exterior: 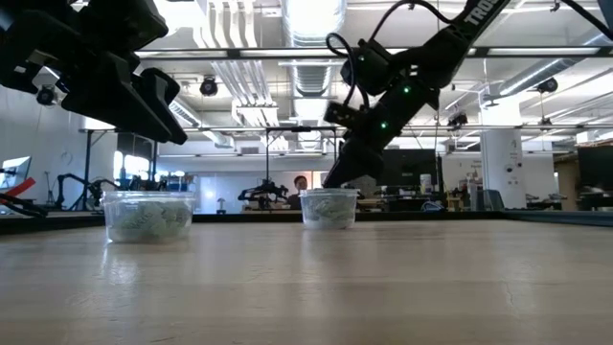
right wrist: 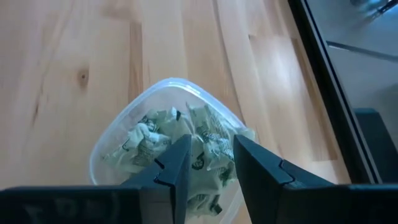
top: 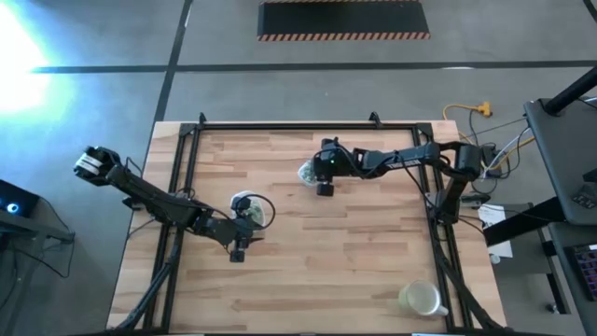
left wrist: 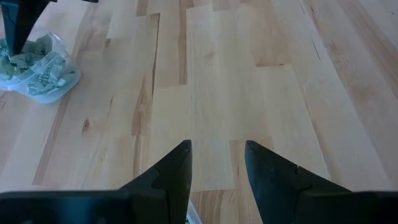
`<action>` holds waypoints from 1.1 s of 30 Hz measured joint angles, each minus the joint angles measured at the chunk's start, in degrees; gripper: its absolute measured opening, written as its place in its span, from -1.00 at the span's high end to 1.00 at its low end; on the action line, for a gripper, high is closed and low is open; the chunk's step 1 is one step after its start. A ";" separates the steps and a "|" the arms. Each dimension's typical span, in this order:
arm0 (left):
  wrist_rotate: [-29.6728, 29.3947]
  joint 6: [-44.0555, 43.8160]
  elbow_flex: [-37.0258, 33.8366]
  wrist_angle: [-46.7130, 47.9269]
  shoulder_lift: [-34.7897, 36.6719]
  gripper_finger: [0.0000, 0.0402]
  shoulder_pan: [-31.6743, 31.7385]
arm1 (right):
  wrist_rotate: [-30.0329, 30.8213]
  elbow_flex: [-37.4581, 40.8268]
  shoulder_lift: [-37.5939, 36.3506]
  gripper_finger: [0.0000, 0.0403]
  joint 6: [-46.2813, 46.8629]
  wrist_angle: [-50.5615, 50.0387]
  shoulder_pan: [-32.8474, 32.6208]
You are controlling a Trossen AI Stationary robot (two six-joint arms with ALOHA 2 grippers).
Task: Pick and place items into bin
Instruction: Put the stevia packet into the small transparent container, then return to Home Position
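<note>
Two clear tubs hold small pale green-and-white wrapped pieces. One tub (top: 303, 174) (exterior: 329, 208) (right wrist: 124, 143) stands far of the table's middle, and its pieces (right wrist: 146, 140) are heaped inside. My right gripper (right wrist: 211, 155) (top: 317, 174) (exterior: 337, 180) is open and points down over that heap, at the tub's mouth. The other tub (top: 252, 207) (exterior: 148, 216) stands left of centre. My left gripper (left wrist: 217, 162) (top: 244, 224) is open and hangs well above and beside this tub, over bare wood. It also sees the far tub (left wrist: 37, 68). My right gripper comes from above, pointing down, with its open fingers (right wrist: 177, 165) over the heaped pieces at the tub's mouth. Whether they touch a piece I cannot tell, because the fingers themselves cover that spot.
A cream-white cup-like container (top: 420, 299) stands near the table's near right corner. A black frame rail (top: 308, 126) runs around the wooden table top. Bare wood (top: 345, 243) lies between the tubs and the near edge.
</note>
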State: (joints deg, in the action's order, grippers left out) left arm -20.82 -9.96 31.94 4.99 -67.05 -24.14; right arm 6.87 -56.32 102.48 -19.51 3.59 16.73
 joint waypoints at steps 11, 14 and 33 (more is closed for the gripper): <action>-3.63 10.53 -0.04 -6.45 -0.02 0.34 0.02 | 0.00 -0.45 -5.03 0.38 1.31 -0.44 -1.14; -3.63 13.51 -0.04 -9.92 0.06 0.34 0.02 | -0.01 -0.43 -8.44 0.38 1.30 -0.83 -2.15; -35.78 46.78 0.74 -36.74 2.76 0.34 4.01 | -8.01 5.35 -35.93 0.45 5.09 -10.96 -8.63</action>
State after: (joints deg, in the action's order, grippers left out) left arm -56.60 36.83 32.69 -31.75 -64.29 -20.13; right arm -1.14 -50.97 66.55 -14.42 -7.37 8.10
